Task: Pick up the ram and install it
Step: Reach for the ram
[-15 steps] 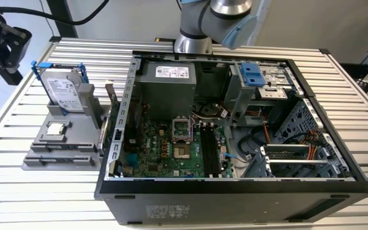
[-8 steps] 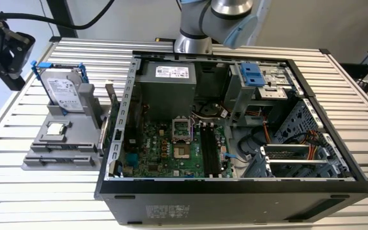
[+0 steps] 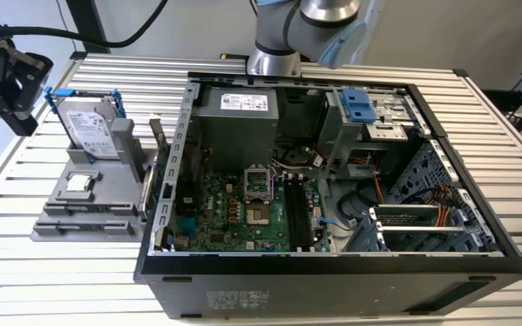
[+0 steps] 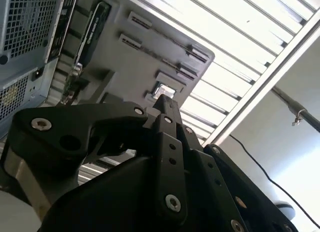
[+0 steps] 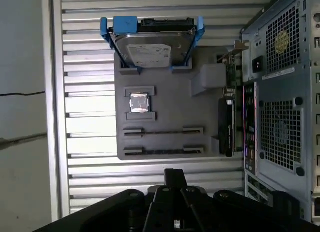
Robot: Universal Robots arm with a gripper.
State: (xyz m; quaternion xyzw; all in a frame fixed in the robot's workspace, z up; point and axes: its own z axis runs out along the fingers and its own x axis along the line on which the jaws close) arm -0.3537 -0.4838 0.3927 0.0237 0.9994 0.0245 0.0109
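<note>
I cannot make out the ram. The grey holder (image 3: 79, 204) (image 5: 170, 99) (image 4: 125, 61) carries two narrow slots (image 5: 164, 131). They show as thin dark lines, and I cannot tell whether a stick stands in them. My black gripper (image 3: 22, 121) (image 5: 174, 174) (image 4: 164, 103) hangs above the slatted table at the exterior view's far left, beside the holder and apart from it. Its fingers are pressed together with nothing between them. The long black memory slots (image 3: 298, 210) lie on the green motherboard (image 3: 234, 210) inside the open case.
The holder also carries a silver hard drive in a blue frame (image 3: 89, 125) (image 5: 151, 44), a small square chip (image 3: 79, 182) (image 5: 139, 102) and an upright card (image 3: 157, 146) (image 5: 228, 106). The open computer case (image 3: 334, 268) stands at the exterior view's right of it. The table edge (image 5: 50, 111) is close.
</note>
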